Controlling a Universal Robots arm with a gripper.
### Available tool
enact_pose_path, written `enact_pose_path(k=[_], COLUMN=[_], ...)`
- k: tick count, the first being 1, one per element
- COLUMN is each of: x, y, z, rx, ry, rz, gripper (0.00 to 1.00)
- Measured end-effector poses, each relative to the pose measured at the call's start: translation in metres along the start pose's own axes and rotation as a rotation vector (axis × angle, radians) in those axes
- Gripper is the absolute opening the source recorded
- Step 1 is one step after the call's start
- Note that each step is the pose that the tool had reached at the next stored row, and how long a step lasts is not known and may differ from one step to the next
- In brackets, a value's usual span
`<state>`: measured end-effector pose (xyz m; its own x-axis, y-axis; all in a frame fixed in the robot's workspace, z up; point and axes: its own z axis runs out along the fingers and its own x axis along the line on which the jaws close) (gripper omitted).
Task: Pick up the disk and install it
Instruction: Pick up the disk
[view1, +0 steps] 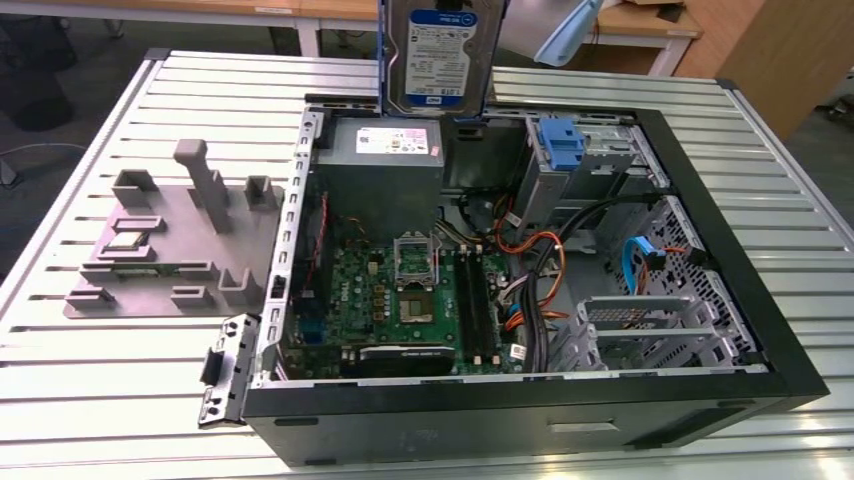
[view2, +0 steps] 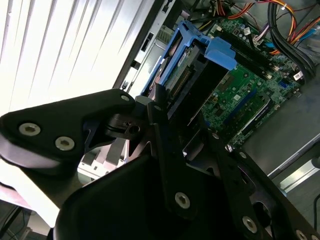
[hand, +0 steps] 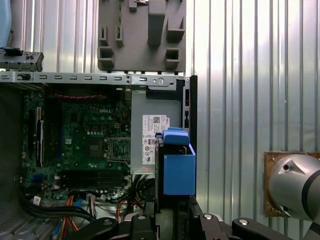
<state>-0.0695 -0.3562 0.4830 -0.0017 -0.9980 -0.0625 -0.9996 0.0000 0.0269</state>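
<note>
The disk (view1: 441, 55), a silver drive with a white-and-blue label in a blue bracket, hangs upright above the far side of the open computer case (view1: 534, 405), just over the grey power-supply box (view1: 380, 160). In the second wrist view my gripper (view2: 180, 112) is shut on the disk (view2: 187, 75), its black fingers (view2: 161, 107) clamping the drive's flat sides. The first wrist view looks down along the disk (hand: 177, 167), edge-on between my gripper (hand: 172, 217) fingers, over the power supply (hand: 150, 137).
Inside the case lie the green motherboard (view1: 400, 300), loose cables (view1: 534, 270), a drive bay with a blue bracket (view1: 563, 145) and a metal drive cage (view1: 654, 330). A grey parts fixture (view1: 174, 240) sits on the slatted table at the exterior view's left.
</note>
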Motion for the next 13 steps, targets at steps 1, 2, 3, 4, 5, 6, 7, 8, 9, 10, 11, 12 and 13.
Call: enact_pose_path(k=[1, 2, 3, 4, 5, 6, 7, 8, 9, 10, 11, 12, 13], x=[0.0001, 0.0002, 0.0006, 0.001, 0.0014, 0.0017, 0.0018, 0.0018, 0.0018, 0.0019, 0.0019, 0.0019, 0.002], y=[0.0, 0.0, 0.0, 0.0, 0.0, -0.0001, 0.0, 0.0, -0.0001, -0.0001, -0.0001, 0.0, -0.0001], z=[0.0, 0.0, 0.0, 0.0, -0.0001, 0.0, 0.0, 0.0, 0.0, -0.0001, 0.0, -0.0001, 0.0], rx=[0.0001, 0.0, 0.0, 0.0, 0.0, 0.0001, 0.0001, 0.0001, 0.0, 0.0, 0.0, 0.0, 0.0001], ry=[-0.0001, -0.0001, 0.0, 0.0, 0.0001, 0.0, -0.0001, -0.0001, 0.0, 0.0, 0.0, 0.0, 0.0], rz=[0.0, 0.0, 0.0, 0.0, 0.0, 0.0, 0.0, 0.0, 0.0, 0.0, 0.0, 0.0, 0.0], gripper=[0.35, 0.35, 0.35, 0.35, 0.35, 0.35, 0.35, 0.35, 0.35, 0.35, 0.35, 0.35, 0.35])
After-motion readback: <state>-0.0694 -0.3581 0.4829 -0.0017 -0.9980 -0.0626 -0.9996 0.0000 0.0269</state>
